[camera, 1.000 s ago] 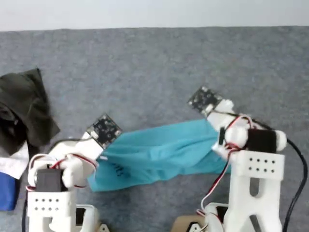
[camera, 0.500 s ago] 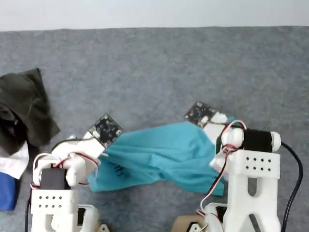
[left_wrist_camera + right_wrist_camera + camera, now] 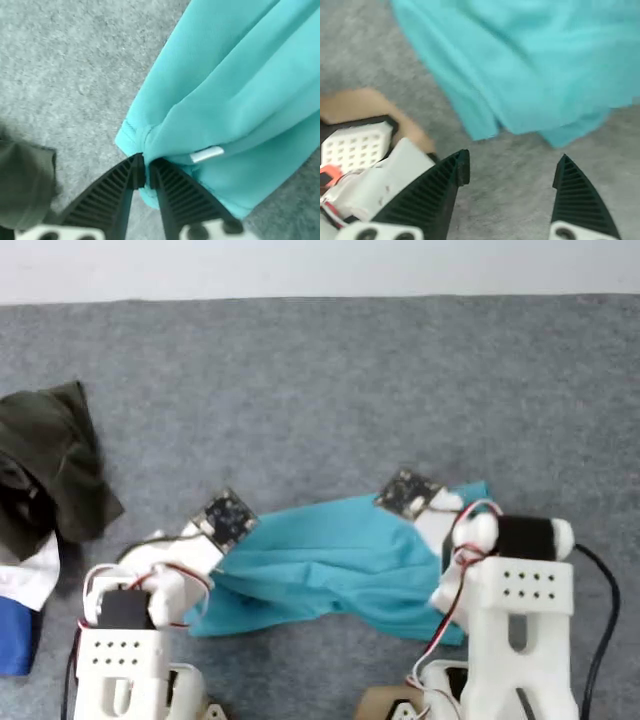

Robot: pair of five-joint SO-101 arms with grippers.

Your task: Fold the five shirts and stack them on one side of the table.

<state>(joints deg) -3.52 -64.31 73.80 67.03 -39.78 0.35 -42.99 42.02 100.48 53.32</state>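
Teal shirt (image 3: 330, 560) runs left-to-right; left pincer (image 3: 145, 161) clamps its edge, right pincer (image 3: 514, 156) gapes.

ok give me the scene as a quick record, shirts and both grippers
teal shirt: rumpled on the grey table, between the two arms
left gripper: shut on the teal shirt's edge
right gripper: open, holding nothing, over bare table just off the teal shirt's edge
dark shirt: heaped at the table's left edge, apart from the teal shirt
white cloth: at the left edge, partly under the dark shirt
blue cloth: at the left edge, next to the white cloth
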